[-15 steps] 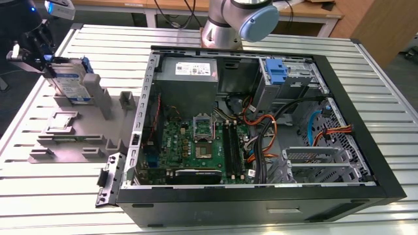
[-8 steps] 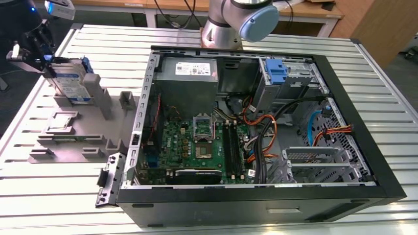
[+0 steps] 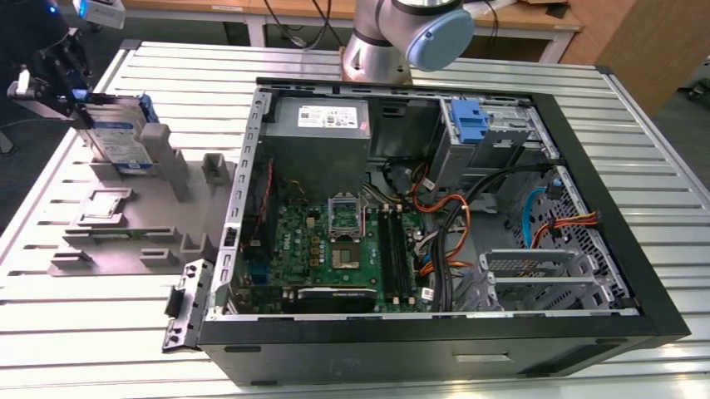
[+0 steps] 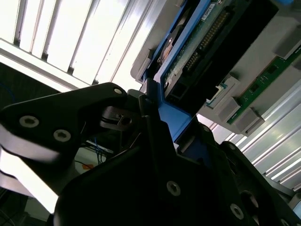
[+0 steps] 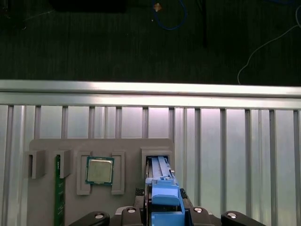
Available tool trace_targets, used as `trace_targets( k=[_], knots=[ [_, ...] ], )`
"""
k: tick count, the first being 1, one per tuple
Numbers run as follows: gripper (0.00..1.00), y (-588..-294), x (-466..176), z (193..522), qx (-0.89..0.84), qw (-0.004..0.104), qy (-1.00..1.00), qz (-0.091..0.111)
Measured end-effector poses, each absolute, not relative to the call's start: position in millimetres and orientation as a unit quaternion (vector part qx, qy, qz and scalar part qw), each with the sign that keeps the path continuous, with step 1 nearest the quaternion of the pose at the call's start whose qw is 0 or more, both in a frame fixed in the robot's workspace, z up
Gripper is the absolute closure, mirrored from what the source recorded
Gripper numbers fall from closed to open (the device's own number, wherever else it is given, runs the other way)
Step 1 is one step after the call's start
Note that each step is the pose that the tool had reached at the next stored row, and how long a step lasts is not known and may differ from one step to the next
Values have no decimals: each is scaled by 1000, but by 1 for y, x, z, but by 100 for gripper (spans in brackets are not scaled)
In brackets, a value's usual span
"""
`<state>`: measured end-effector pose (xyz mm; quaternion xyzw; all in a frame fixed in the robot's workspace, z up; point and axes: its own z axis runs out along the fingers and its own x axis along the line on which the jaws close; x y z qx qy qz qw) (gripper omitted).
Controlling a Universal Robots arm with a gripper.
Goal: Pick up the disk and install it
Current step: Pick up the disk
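Since the open computer case [image 3: 444,357] lies right beside the grey holder [image 3: 122,241], any carry between them would be short. The disk [image 3: 120,137] stands upright in a slot of that holder, at the exterior view's left. The jaws are closed on one edge of its blue carrier [image 4: 171,120]. Such a thin hold could, I judge, let it tilt, slip or bind in the slot. Cables [image 3: 450,220] crowding the case could also snag it. Around is a room with a dark floor [image 5: 94,42] and wooden furniture [image 3: 654,50]. The ribbed metal surface [image 3: 100,332] carries everything, and the holder also has a processor chip [image 5: 99,170].
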<state>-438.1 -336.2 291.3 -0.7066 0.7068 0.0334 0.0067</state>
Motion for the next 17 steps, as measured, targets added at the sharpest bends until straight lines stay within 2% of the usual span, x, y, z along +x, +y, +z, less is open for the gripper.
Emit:
trace_targets(
  k=[13, 14, 17],
  knots=[
    [62, -336, -438, 292, -707, 8, 707, 32],
    [55, -336, -438, 291, -707, 8, 707, 32],
    [55, -336, -438, 291, -707, 8, 707, 32]
  ],
)
